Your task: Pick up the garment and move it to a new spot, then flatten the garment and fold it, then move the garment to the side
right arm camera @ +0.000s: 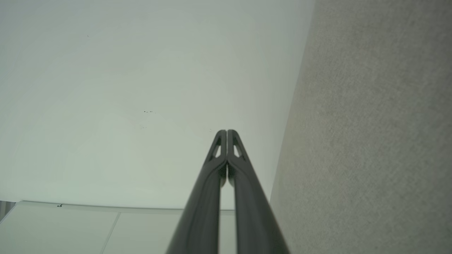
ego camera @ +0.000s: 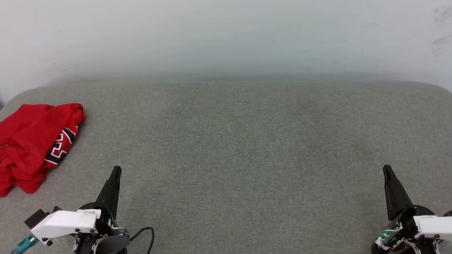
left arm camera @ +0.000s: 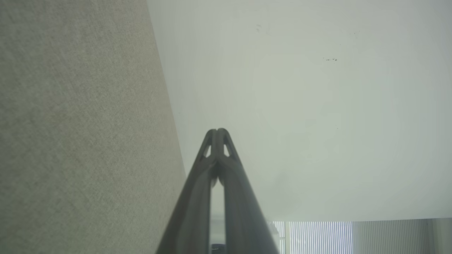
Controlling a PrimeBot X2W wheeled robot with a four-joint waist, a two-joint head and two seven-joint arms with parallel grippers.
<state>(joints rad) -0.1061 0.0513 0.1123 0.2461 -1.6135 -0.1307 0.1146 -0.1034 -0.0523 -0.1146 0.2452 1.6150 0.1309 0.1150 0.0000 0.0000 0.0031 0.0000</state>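
Note:
The garment (ego camera: pixel 26 144), a red T-shirt with a strip of black-and-white print showing, lies crumpled at the far left of the grey fabric surface (ego camera: pixel 232 149), partly over its left edge. My left gripper (ego camera: pixel 116 169) rests at the lower left, shut and holding nothing, a short way right of and below the shirt. In the left wrist view its fingertips (left arm camera: pixel 218 131) are pressed together against a pale wall. My right gripper (ego camera: pixel 387 168) sits at the lower right, also shut and holding nothing, far from the shirt; its tips (right arm camera: pixel 226 131) meet in the right wrist view.
A white wall (ego camera: pixel 229 33) rises behind the surface's far edge. The surface has rounded corners at the back left and back right. A black cable (ego camera: pixel 147 235) loops beside the left wrist.

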